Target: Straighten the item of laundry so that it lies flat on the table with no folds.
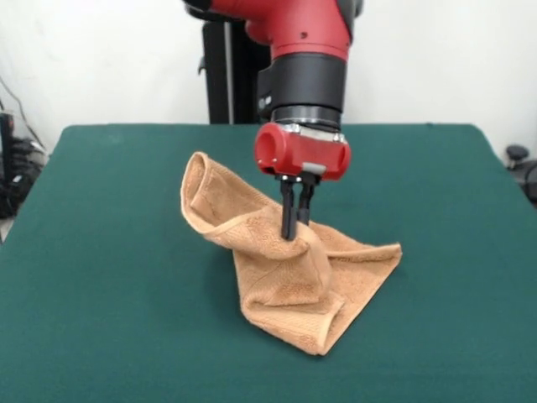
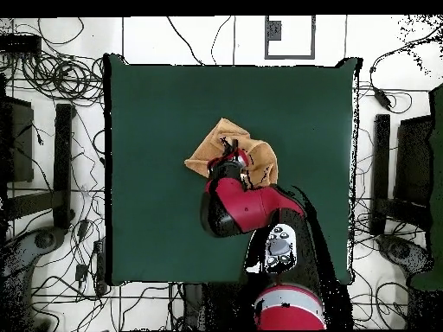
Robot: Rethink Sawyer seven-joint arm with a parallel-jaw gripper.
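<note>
Front view: arm (image 1: 306, 50) cut off by top edge at 12 o'clock; upper links and pedestal mostly out of frame. Gripper (image 1: 295, 228) tips sunk into a raised ridge of the towel (image 1: 285, 269), so ends of the fingers (image 1: 288, 214) hidden by cloth. Underside of the lifted fold and the table (image 1: 101, 277) beneath it concealed. Near table edge cut off at 6 o'clock. Tag and border bands not discernible.

Overhead view: arm (image 2: 247, 207) covers the towel (image 2: 221, 143) toward 5 o'clock; gripper hidden under the wrist. Table (image 2: 156, 104) edge at 5 o'clock masked by the arm.
</note>
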